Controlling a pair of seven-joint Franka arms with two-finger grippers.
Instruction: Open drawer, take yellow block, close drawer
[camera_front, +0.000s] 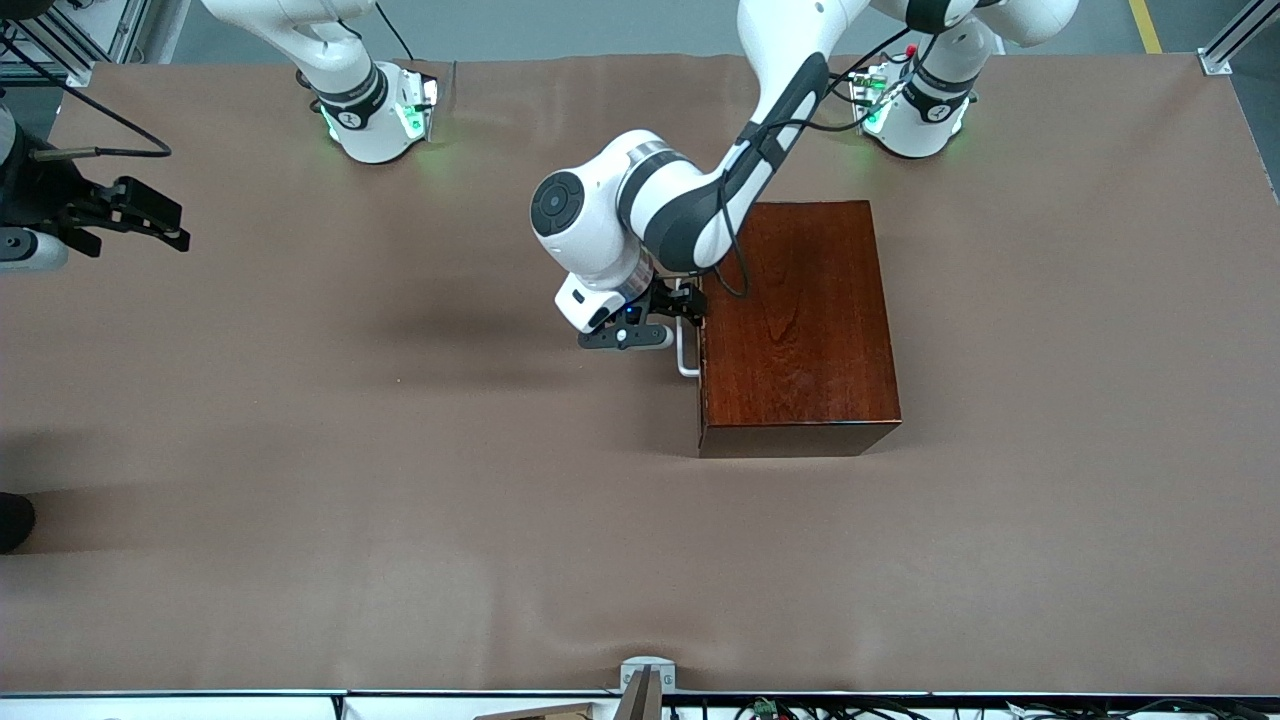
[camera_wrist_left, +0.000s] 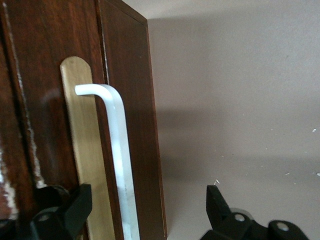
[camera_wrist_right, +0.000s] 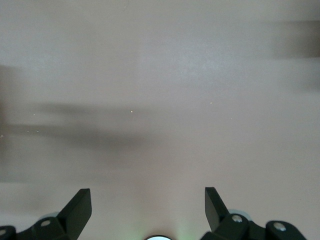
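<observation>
The dark reddish-brown box (camera_front: 800, 320) stands in the middle of the table. Its drawer (camera_wrist_left: 40, 75) is pushed in, and its front faces the right arm's end. The white U-shaped handle (camera_front: 687, 360) sticks out from that front. My left gripper (camera_front: 688, 305) is open at the handle. In the left wrist view the handle bar (camera_wrist_left: 120, 150) lies between the two spread fingers of the left gripper (camera_wrist_left: 147, 210), which do not touch it. My right gripper (camera_front: 170, 225) is open and empty, waiting over bare table at the right arm's end; the right wrist view (camera_wrist_right: 147, 205) shows only the cover. The yellow block is hidden.
A brown cover (camera_front: 400, 500) spans the table. A small metal clamp (camera_front: 645, 680) sits at the table edge nearest the front camera. A dark object (camera_front: 15, 520) shows at the edge of the right arm's end.
</observation>
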